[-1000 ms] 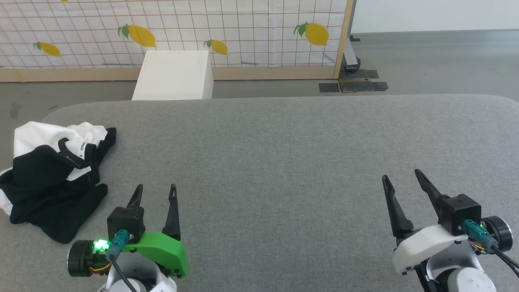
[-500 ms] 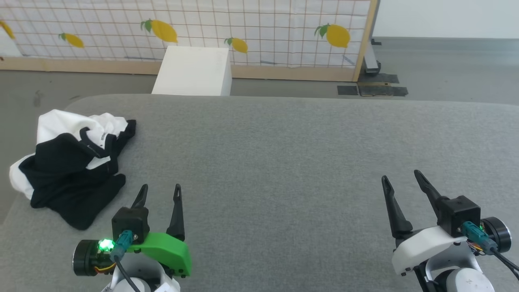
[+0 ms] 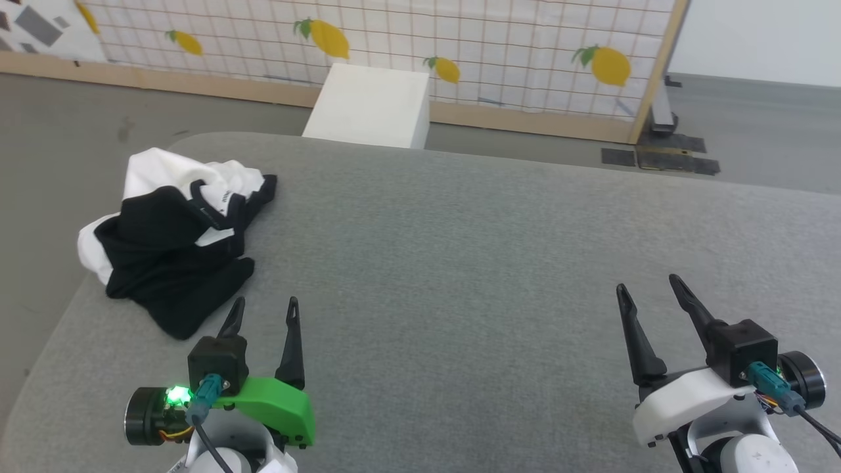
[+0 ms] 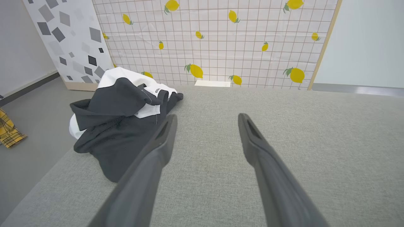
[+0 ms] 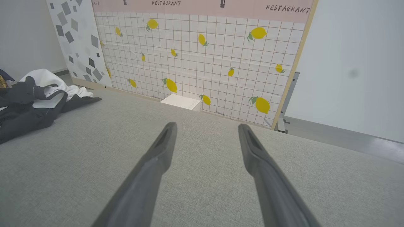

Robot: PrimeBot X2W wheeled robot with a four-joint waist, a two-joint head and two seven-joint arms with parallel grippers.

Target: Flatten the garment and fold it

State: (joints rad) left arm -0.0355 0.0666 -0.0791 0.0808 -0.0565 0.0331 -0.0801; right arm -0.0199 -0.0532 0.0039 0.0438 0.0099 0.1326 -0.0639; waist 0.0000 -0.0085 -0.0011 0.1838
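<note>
The garment lies crumpled in a heap near the far left corner of the grey table, black cloth over white, with a lettered white band showing. In the left wrist view the garment sits just left of my fingers. My left gripper is open, empty, a short way in front of and right of the heap. Far to the right, my right gripper is open and empty over bare table. The right wrist view has the garment at its far left.
A white box stands on the floor behind the table, before a lemon-print grid screen. The table's left edge runs close beside the heap. A yellow checked cloth lies on the floor at left.
The head camera has turned left, so the whole picture shifted right. Both grippers stay open but have shifted a little; the garment has not moved on the table.
</note>
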